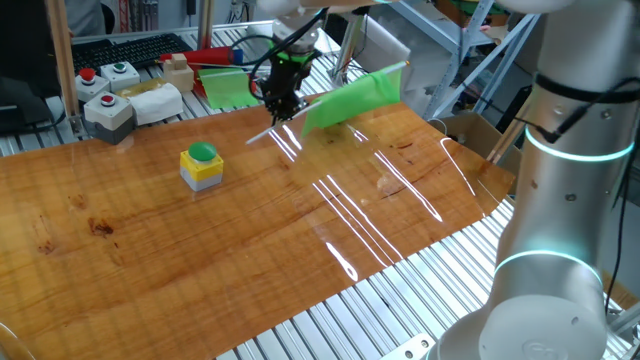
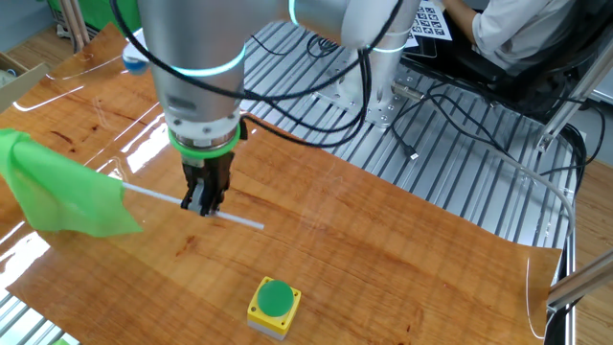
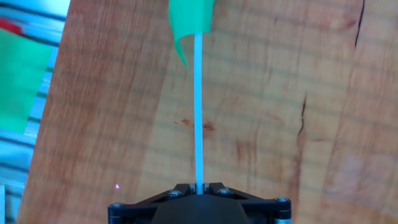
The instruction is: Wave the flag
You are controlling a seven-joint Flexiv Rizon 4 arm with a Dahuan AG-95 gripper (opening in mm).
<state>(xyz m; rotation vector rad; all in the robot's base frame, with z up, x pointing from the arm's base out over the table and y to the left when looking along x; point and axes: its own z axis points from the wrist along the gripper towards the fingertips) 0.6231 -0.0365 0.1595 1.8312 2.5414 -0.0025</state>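
above the table (image 1: 300, 230), flag (image 2: 67, 196) in claw (image 2: 204, 203)

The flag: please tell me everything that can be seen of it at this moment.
The flag is a bright green, thin, fabric-like sheet fixed to one end of a long thin white stick. The cloth looks creased and hangs loosely. The gripper is shut on the stick, near the bare end. The flag appears lifted above the wooden table, stick roughly level. Only the gripper visibly touches it.
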